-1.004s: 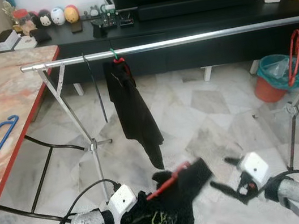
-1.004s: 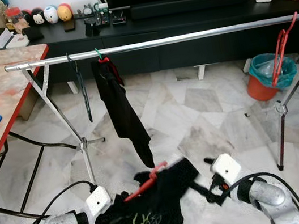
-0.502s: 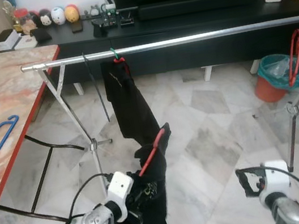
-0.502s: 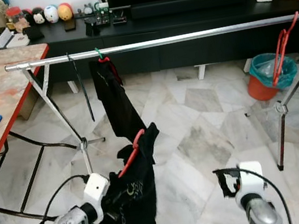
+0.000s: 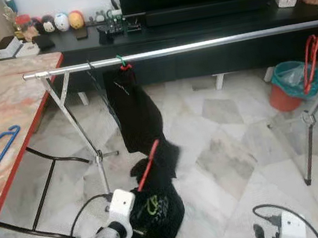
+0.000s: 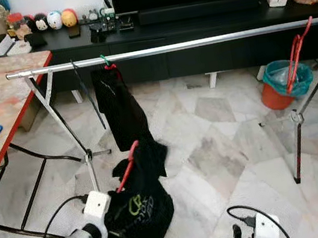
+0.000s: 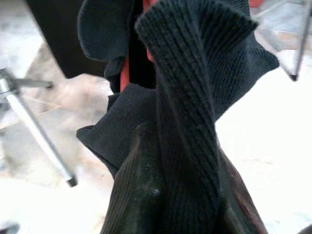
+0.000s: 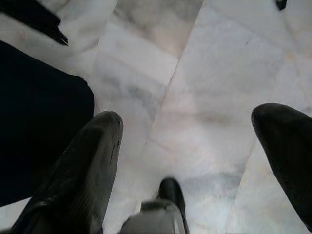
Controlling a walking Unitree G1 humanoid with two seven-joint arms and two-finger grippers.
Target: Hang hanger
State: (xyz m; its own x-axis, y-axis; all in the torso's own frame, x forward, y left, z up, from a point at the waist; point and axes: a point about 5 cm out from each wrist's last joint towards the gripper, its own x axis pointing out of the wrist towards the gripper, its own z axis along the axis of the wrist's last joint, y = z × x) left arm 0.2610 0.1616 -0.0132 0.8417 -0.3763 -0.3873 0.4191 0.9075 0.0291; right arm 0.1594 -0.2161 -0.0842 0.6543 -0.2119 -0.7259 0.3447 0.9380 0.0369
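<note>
At the bottom left of the frame the left gripper is clamped on a black knit garment with a green print draped over a red plastic hanger, held low above the marble floor. At the bottom right the right gripper hangs idle, fingers spread wide. To hang it well, I judge the red hook must be lifted above the long silver rail across the upper frame, right of the black garment already hanging there.

Red hanger (black garment draped), tilted, low.
</note>
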